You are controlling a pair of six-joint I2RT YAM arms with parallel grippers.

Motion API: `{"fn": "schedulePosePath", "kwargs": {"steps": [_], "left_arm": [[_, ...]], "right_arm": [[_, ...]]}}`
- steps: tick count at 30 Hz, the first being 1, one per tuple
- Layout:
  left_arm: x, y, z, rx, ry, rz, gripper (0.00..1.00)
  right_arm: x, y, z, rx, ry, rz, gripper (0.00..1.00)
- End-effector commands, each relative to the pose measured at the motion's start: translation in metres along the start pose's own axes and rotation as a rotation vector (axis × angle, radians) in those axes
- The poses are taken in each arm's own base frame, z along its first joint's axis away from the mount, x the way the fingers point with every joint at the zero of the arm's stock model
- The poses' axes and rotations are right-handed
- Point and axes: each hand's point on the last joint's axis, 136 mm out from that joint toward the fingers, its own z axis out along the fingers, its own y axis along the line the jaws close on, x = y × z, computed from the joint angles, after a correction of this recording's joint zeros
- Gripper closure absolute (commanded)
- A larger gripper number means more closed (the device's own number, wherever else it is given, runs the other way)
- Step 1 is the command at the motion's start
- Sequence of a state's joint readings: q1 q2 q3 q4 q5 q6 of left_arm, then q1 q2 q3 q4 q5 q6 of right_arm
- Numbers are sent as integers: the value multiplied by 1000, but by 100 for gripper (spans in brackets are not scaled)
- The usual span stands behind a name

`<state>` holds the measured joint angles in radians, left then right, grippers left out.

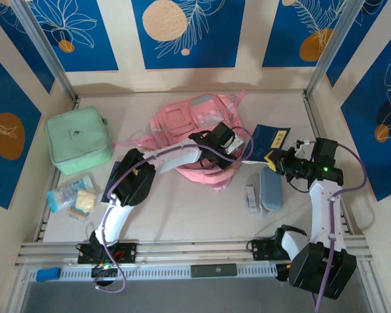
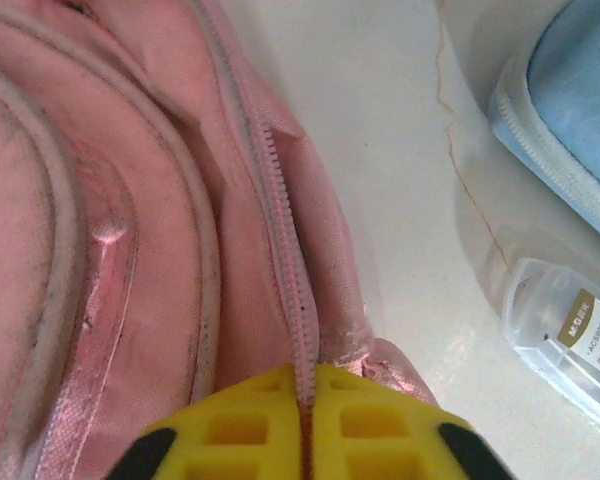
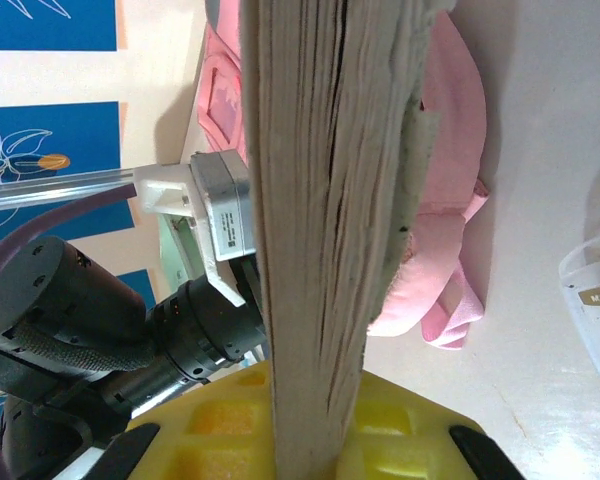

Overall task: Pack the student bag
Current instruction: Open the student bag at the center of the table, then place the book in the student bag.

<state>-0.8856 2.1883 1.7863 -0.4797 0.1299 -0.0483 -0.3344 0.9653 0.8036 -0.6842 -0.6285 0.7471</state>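
Room: cream walls hung with deep blue panels (image 1: 182,32) painted with pale leaves and orange discs; two slanted metal posts (image 1: 42,45) stood at the back corners.
Worktop: a pale, matt off-white worktop (image 1: 182,215), lightly scuffed, with a silver slotted rail (image 1: 195,251) running along its near edge.
Bag: the soft pink fabric student bag (image 1: 182,120) lay slumped flat at the middle back of the worktop, its clear-fronted pouches facing up and its straps trailing toward the left and the back right.
Left pincer: the left pincer (image 2: 305,400) had its yellow pads pressed together on the bag's zip seam at the near right edge of the bag.
Right pincer: the right pincer (image 1: 272,160) was clamped on a dark blue paper-paged book (image 1: 272,138), held on edge just right of the bag.
Left side: a mint green square zip case (image 1: 78,140) sat well apart from the bag, with a clear packet of small coloured bits (image 1: 72,193) near it toward the front.
Right side: a grey-blue oblong zip pouch (image 1: 272,189) lay beside a small clear plastic labelled box (image 1: 252,195), both close to the bag's near right corner.
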Motion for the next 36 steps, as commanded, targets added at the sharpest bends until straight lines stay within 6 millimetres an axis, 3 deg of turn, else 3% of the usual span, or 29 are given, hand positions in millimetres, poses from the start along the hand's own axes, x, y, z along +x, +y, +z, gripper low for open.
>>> {"fn": "schedulePosePath", "kwargs": {"steps": [1,8,12,17,21,26,29,36], "left_arm": [[-5,5,-6,0,10,-6,100],[-35,4,-64,-41,-101,12,100],[-46,15,-102,-136,-150,-3,100],[-63,32,-157,-231,-250,-53,100],[-78,32,-192,-251,-332,-55,100],[-86,21,-217,-208,-386,-38,100],[-87,17,-227,-196,-408,-41,100],[-88,9,-239,-161,-455,-37,100]], "right_arm": [[1,10,-2,-47,10,-36,100],[7,15,-4,-59,23,-50,100],[17,16,1,-47,56,-65,100],[40,11,14,-7,134,-92,100],[73,4,31,45,240,-144,100],[117,-5,61,78,377,-198,100],[134,0,83,62,446,-264,100],[116,38,145,-6,435,-398,100]]}}
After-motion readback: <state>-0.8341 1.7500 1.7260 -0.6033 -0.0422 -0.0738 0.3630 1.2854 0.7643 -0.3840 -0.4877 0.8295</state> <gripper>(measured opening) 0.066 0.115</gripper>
